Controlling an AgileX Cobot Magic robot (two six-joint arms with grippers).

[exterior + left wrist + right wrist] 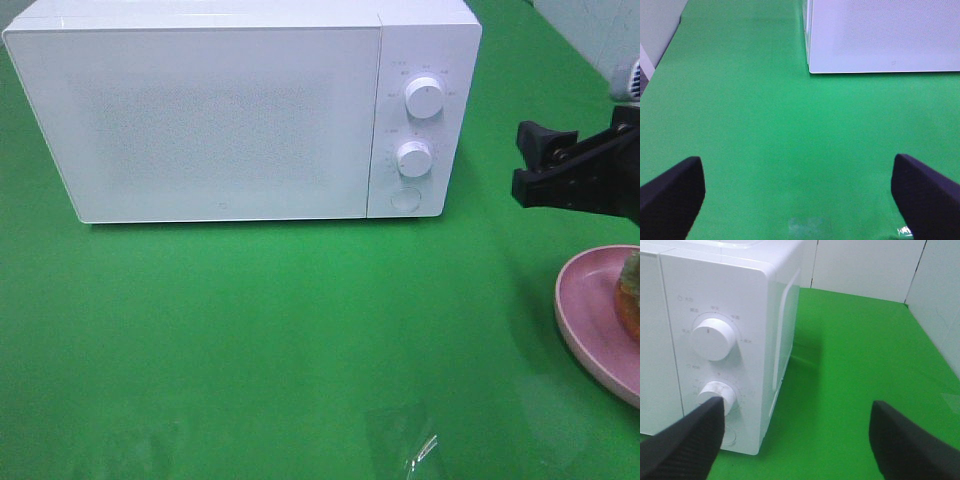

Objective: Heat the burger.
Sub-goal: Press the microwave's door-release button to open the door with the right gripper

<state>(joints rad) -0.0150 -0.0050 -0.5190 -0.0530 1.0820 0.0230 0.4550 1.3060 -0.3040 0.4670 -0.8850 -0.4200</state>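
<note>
Green tabletop (pixel 250 330), white walls (pixel 860 265)

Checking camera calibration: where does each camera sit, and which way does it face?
Exterior high: above, looking down at microwave front and green table; right gripper at right edge.
Left wrist: low, faces microwave's door corner; open left gripper shows.
Right wrist: faces microwave's knobs; open right gripper shows.
Shared: all see the microwave.

Colours and patterns
A white box-shaped microwave oven (pixel 420 40) is fitted with a finely dotted door panel (pixel 200 115); the flat table covering (pixel 250 330) is coloured plain green, the round plate (pixel 590 310) pink, the burger (pixel 631 295) golden-brown and green.
</note>
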